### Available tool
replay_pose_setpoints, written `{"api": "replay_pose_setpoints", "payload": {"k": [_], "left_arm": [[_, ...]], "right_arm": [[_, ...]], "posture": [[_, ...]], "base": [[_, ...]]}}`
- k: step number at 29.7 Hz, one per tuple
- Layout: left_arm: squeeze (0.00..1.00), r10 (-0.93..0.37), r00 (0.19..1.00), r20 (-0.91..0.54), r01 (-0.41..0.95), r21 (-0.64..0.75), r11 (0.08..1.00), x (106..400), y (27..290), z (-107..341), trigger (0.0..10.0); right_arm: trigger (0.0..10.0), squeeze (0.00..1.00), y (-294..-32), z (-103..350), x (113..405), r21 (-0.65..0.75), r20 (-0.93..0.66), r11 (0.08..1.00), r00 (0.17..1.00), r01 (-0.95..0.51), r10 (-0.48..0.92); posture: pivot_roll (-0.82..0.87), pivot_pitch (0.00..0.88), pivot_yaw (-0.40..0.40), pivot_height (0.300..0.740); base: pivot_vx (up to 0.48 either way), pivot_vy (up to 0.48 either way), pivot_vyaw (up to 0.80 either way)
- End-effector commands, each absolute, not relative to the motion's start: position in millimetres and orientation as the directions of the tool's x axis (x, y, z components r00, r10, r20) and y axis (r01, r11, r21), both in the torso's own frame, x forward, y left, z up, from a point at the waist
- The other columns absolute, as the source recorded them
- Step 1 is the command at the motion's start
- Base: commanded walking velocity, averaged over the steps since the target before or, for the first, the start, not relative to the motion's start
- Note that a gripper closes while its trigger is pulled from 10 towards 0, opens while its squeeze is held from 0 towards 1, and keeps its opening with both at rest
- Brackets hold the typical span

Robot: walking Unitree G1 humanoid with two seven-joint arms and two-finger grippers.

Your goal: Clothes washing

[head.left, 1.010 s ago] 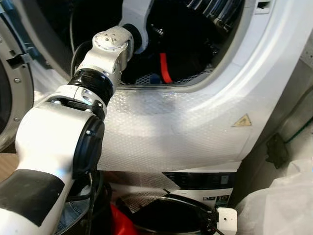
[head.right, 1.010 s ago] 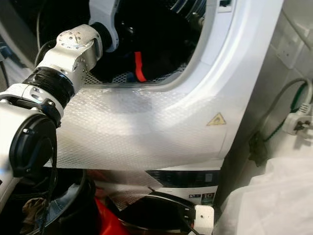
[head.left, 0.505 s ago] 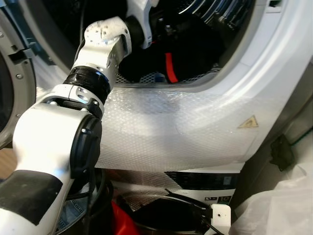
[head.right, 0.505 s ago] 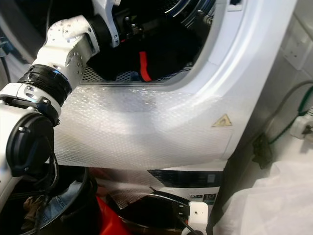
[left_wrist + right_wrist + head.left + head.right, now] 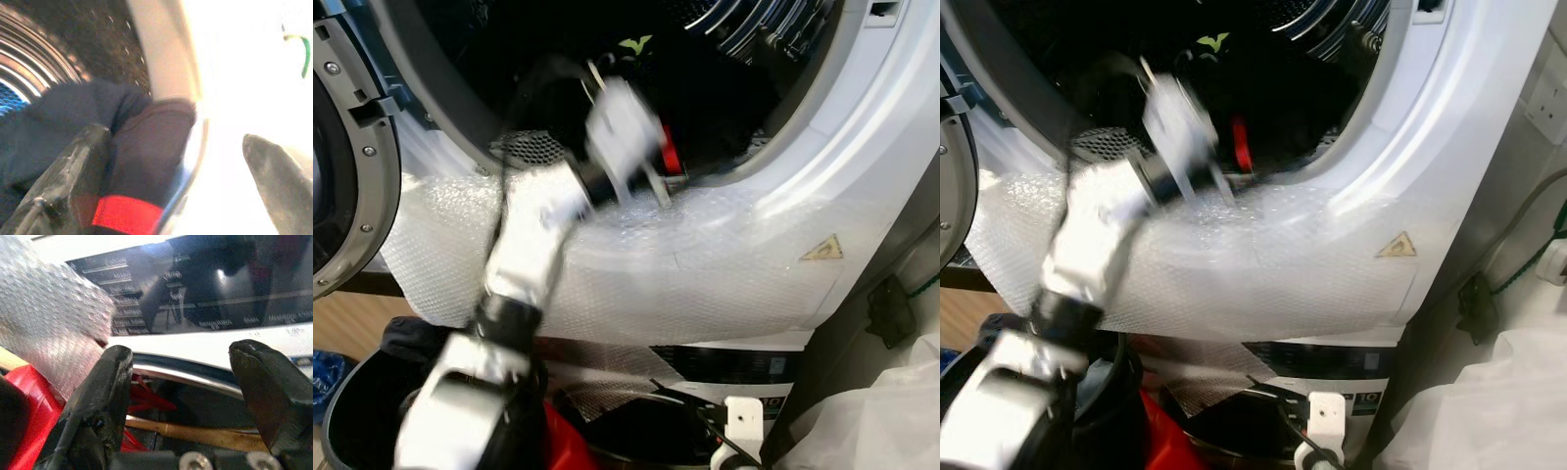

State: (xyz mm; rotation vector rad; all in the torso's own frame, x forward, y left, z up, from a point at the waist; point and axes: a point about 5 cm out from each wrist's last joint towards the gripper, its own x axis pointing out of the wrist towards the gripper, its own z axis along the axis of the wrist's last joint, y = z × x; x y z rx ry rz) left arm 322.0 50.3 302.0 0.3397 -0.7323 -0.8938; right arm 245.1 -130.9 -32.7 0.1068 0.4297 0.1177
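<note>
My left gripper [image 5: 171,161] has its fingers spread wide with nothing between them. One finger [image 5: 73,171] lies against the dark garment [image 5: 146,147], the other [image 5: 279,181] stands off on the bright side, clear of everything. The garment, dark with a red stripe [image 5: 127,215], lies just ahead of my fingertips, draped against the inner lip of the drum opening. From my head, my left arm [image 5: 533,245] shows blurred, with its wrist [image 5: 622,127] at the lower rim of the washing machine opening [image 5: 783,147], and the red stripe [image 5: 671,157] just beside it, inside the drum. The drum [image 5: 744,39] beyond is dark and deep, with open space above the clothes. Below my wrist, bubble wrap [image 5: 705,264] covers the machine's front edge.

My right gripper [image 5: 181,396] hangs low, fingers apart and empty, in front of the machine's dark lower panel [image 5: 195,289]. A red item [image 5: 24,396] and a wooden stick [image 5: 195,431] lie just past its fingertips, beneath the panel's white edge.
</note>
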Motion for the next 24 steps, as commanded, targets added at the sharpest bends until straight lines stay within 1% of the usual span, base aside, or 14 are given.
{"api": "replay_pose_setpoints", "payload": {"k": [1, 5, 7, 8, 9, 10, 11, 13, 16, 19, 20, 21, 22, 24], "left_arm": [[0.00, -0.779, 0.399, 0.484, 0.493, 0.603, 0.627, 304.7, 45.7, 312.9, 10.0], [0.00, -0.690, 0.479, 0.543, 0.442, 0.530, 0.724, 298.1, 45.4, 314.3, 10.0], [0.00, -0.628, 0.522, 0.577, 0.410, 0.476, 0.778, 294.0, 49.2, 318.6, 10.0], [0.00, -0.589, 0.539, 0.602, 0.372, 0.457, 0.808, 291.6, 53.6, 324.5, 10.0], [0.00, -0.562, 0.550, 0.618, 0.346, 0.445, 0.826, 289.9, 56.8, 328.5, 10.0], [0.00, -0.562, 0.550, 0.618, 0.346, 0.445, 0.826, 289.9, 56.8, 328.5, 10.0], [0.00, -0.489, 0.607, 0.626, 0.307, 0.383, 0.872, 288.6, 69.0, 332.8, 10.0], [0.00, -0.439, 0.658, 0.612, 0.283, 0.339, 0.897, 289.9, 78.1, 332.0, 10.0], [0.00, -0.401, 0.700, 0.591, 0.223, 0.352, 0.909, 293.4, 87.3, 334.5, 10.0], [0.00, -0.297, 0.766, 0.570, 0.174, 0.261, 0.949, 300.9, 100.4, 342.0, 10.0], [0.00, -0.274, 0.814, 0.513, 0.185, 0.218, 0.958, 308.5, 105.0, 337.9, 10.0], [0.00, -0.274, 0.814, 0.513, 0.185, 0.218, 0.958, 308.5, 105.0, 337.9, 10.0], [0.00, -0.263, 0.852, 0.452, 0.187, 0.206, 0.961, 313.0, 108.0, 331.8, 10.0], [0.00, -0.260, 0.881, 0.395, 0.201, 0.186, 0.962, 315.6, 109.8, 325.7, 10.0]], "right_arm": [[10.0, 0.00, -124.0, -35.1, 244.3, 0.137, -0.434, 0.985, 0.888, -0.103, 0.153], [10.0, 0.00, -114.3, -32.9, 248.6, 0.135, -0.438, 0.980, 0.878, -0.148, 0.193], [10.0, 0.00, -110.8, -30.8, 251.4, 0.126, -0.434, 0.977, 0.876, -0.173, 0.211], [10.0, 0.00, -110.7, -29.1, 254.1, 0.124, -0.432, 0.977, 0.876, -0.175, 0.212], [10.0, 0.00, -110.9, -28.1, 255.9, 0.124, -0.432, 0.977, 0.877, -0.174, 0.211], [10.0, 0.00, -110.9, -28.1, 255.9, 0.124, -0.432, 0.977, 0.877, -0.174, 0.211], [10.0, 0.00, -111.0, -25.3, 260.5, 0.126, -0.430, 0.977, 0.878, -0.171, 0.209], [10.0, 0.00, -109.5, -24.1, 262.4, 0.127, -0.430, 0.975, 0.876, -0.181, 0.218], [10.0, 0.00, -106.5, -24.6, 261.8, 0.123, -0.435, 0.971, 0.868, -0.207, 0.240], [10.0, 0.00, -105.4, -25.1, 261.6, 0.113, -0.444, 0.967, 0.859, -0.227, 0.253], [10.0, 0.00, -105.2, -24.7, 262.4, 0.110, -0.446, 0.967, 0.858, -0.229, 0.254], [10.0, 0.00, -105.2, -24.7, 262.4, 0.110, -0.446, 0.967, 0.858, -0.229, 0.254], [10.0, 0.00, -104.8, -24.4, 262.9, 0.108, -0.447, 0.967, 0.858, -0.231, 0.255], [10.0, 0.00, -104.3, -24.2, 263.3, 0.107, -0.447, 0.967, 0.857, -0.232, 0.255]], "posture": [[-0.03, 0.000, 0.125, 0.740], [-0.01, 0.000, 0.125, 0.740], [-0.01, 0.000, 0.125, 0.740], [0.00, 0.000, 0.122, 0.740], [0.00, 0.000, 0.122, 0.740], [0.00, 0.000, 0.122, 0.740], [0.04, 0.000, 0.111, 0.740], [0.06, 0.000, 0.104, 0.740], [0.07, 0.000, 0.095, 0.740], [0.08, 0.000, 0.080, 0.740], [0.08, 0.000, 0.080, 0.740], [0.08, 0.000, 0.080, 0.740], [0.08, 0.000, 0.083, 0.740], [0.07, 0.000, 0.085, 0.740]], "base": [[0.000, 0.000, 0.00], [0.000, 0.000, 0.00], [0.000, 0.000, 0.00], [0.000, 0.000, 0.00], [0.000, 0.000, 0.00], [0.000, 0.000, 0.00], [0.000, 0.000, 0.00], [0.000, 0.000, 0.00], [0.000, 0.000, 0.00], [0.000, 0.000, 0.00], [0.000, 0.000, 0.00], [0.000, 0.000, 0.00], [0.000, 0.000, 0.00], [0.000, 0.000, 0.00]]}}
